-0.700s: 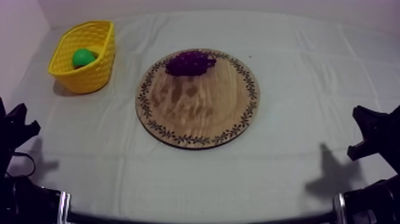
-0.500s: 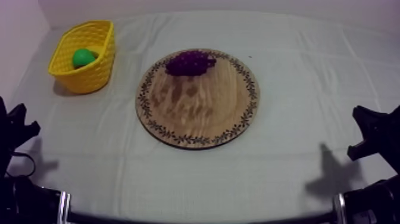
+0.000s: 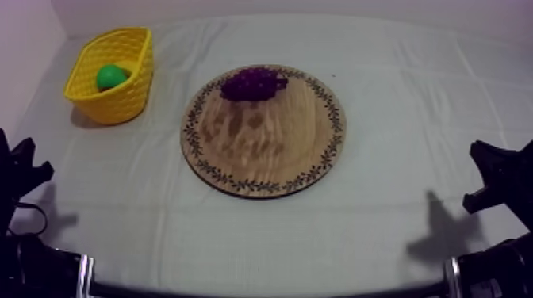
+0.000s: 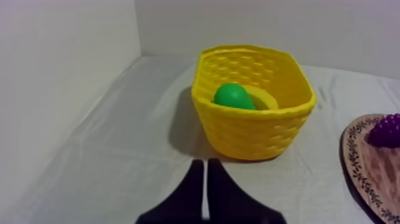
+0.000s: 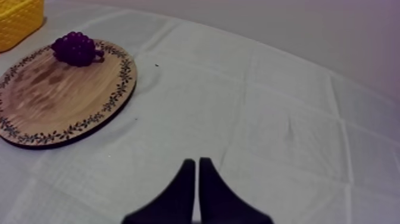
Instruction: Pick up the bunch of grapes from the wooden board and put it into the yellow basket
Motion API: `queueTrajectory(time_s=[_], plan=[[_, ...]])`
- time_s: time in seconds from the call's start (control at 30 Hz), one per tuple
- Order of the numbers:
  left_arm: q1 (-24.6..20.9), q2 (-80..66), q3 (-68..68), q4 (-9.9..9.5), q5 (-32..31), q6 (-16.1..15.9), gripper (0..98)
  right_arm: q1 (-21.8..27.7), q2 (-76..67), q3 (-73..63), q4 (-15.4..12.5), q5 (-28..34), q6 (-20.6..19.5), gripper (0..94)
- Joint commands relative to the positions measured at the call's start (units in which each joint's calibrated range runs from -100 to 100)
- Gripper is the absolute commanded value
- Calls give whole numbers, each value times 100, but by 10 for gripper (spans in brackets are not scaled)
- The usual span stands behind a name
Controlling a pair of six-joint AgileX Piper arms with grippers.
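1. The left jaws are pressed together on nothing at the 8 o'clock edge of the surface [image 3: 396, 95].
2. The yellow basket [image 3: 115, 101] is set at 10 o'clock, with a green toy fruit [image 3: 111, 76] inside.
3. The bunch of grapes [image 3: 253, 83] is laid at the 12 o'clock rim of the wooden board [image 3: 262, 147], well apart from both jaws.
4. The right jaws are likewise pressed together, at 4 o'clock.

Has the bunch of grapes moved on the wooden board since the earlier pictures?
No. The bunch of grapes lies at the same spot by the far rim of the wooden board, as before.
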Motion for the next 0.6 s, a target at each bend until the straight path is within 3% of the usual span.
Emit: queueTrajectory(time_s=[0.0, 0.27, 0.57], plan=[[3, 2, -5, 4, 12, -10, 0, 3, -1, -3, 1, 0, -1, 4], [41, 82, -118, -71, -110, -31, 0, 3, -1, -3, 1, 0, 0, 4], [269, 1398, -1458, -187, 57, 26, 0, 3, -1, -3, 1, 0, -1, 4]])
